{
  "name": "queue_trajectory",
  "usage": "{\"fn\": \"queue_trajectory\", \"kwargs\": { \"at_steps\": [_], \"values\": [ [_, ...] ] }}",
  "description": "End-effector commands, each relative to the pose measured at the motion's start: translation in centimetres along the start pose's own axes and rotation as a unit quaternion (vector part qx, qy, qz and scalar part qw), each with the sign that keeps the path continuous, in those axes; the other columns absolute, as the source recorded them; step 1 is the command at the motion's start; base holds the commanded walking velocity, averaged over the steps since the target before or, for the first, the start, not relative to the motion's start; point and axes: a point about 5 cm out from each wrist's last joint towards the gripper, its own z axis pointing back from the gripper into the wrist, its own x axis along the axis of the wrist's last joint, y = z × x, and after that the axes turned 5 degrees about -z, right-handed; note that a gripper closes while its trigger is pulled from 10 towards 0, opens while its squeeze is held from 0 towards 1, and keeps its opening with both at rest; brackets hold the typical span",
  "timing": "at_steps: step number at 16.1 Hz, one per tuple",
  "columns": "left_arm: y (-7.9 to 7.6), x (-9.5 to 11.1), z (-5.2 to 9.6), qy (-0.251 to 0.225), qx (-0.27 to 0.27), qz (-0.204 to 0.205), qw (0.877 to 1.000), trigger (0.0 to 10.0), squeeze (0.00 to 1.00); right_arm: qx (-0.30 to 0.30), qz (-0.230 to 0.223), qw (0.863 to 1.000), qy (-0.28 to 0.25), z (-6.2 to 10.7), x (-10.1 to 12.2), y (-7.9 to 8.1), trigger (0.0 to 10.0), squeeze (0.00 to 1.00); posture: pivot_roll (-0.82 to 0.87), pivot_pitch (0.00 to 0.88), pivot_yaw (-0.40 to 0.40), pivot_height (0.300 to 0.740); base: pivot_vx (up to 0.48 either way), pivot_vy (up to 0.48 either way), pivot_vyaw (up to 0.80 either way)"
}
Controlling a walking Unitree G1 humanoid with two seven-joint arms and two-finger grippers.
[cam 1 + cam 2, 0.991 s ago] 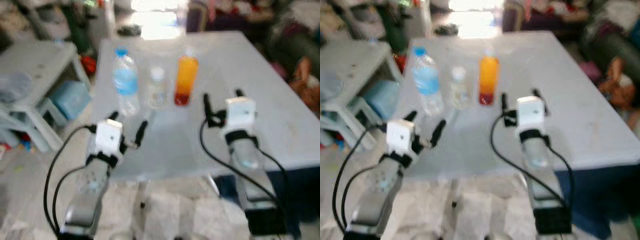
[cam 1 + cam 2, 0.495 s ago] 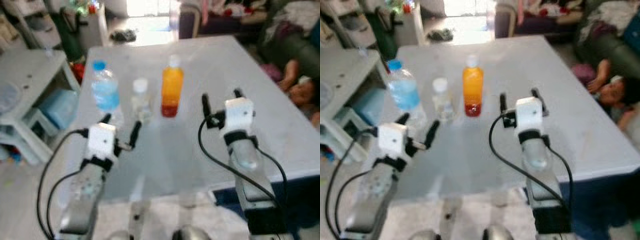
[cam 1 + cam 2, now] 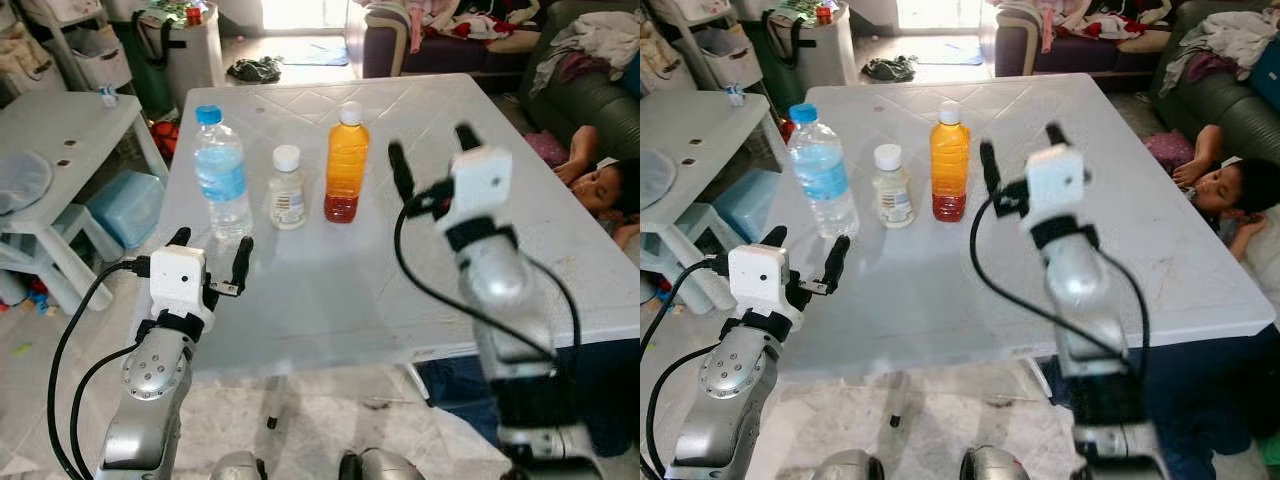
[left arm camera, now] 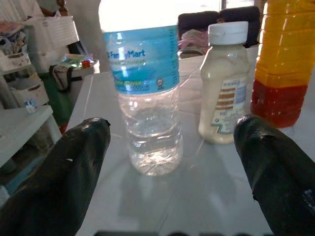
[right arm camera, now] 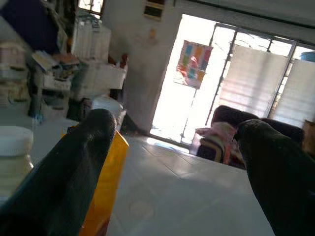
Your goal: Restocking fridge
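Three bottles stand in a row on the white table (image 3: 330, 290): a clear water bottle (image 3: 222, 172) with a blue cap and label, a small white-capped bottle (image 3: 287, 187) of pale liquid, and an orange juice bottle (image 3: 346, 164). My left gripper (image 3: 210, 255) is open just in front of the water bottle (image 4: 146, 93), at the table's near left edge. My right gripper (image 3: 432, 158) is open and raised above the table, just right of the orange bottle (image 5: 106, 189).
A lower white side table (image 3: 60, 130) and a blue bin (image 3: 125, 205) stand to the left. A person (image 3: 600, 185) lies by a green sofa (image 3: 590, 80) on the right. A white laundry bin (image 3: 190, 45) is beyond the table.
The camera has shifted and the picture has sharpened. My right gripper has risen and moved closer to the orange bottle. My left gripper stays in front of the water bottle.
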Motion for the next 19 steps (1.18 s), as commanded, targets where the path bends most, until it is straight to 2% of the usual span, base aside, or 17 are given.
{"fn": "queue_trajectory", "kwargs": {
  "at_steps": [1,4,6,17,18,19],
  "values": [
    [0.3,0.3,0.1,-0.002,0.003,-0.01,1.0,10.0,0.0,0.008,-0.004,1.0,-0.003,-0.4,0.2,-0.3,10.0,0.0,0.08,0.075,0.01,0.74,0.0,0.0,0.0],
    [0.7,0.4,0.1,0.001,0.004,-0.019,1.0,10.0,0.0,0.036,-0.011,0.999,-0.011,-1.9,0.8,-0.9,10.0,0.0,0.1,0.083,0.018,0.74,0.0,0.0,0.0],
    [0.9,0.5,0.2,0.002,0.003,-0.026,1.0,10.0,0.0,0.046,-0.011,0.999,-0.012,-2.3,0.9,-0.9,10.0,0.0,0.11,0.086,0.026,0.74,0.0,0.0,0.0],
    [2.3,0.8,0.2,0.016,-0.017,-0.061,0.998,10.0,0.0,0.128,-0.043,0.991,-0.004,-4.8,0.6,0.0,10.0,0.0,0.16,0.102,0.076,0.74,0.0,0.0,0.0],
    [2.3,0.8,0.2,0.017,-0.02,-0.06,0.998,10.0,0.0,0.141,-0.033,0.989,-0.003,-5.1,0.6,0.1,10.0,0.0,0.16,0.103,0.08,0.74,0.0,0.0,0.0],
    [2.3,0.8,0.1,0.018,-0.022,-0.059,0.998,10.0,0.0,0.155,-0.031,0.987,0.0,-5.5,0.7,0.1,7.1,0.0,0.16,0.103,0.082,0.74,0.0,0.0,0.0]
  ]
}}
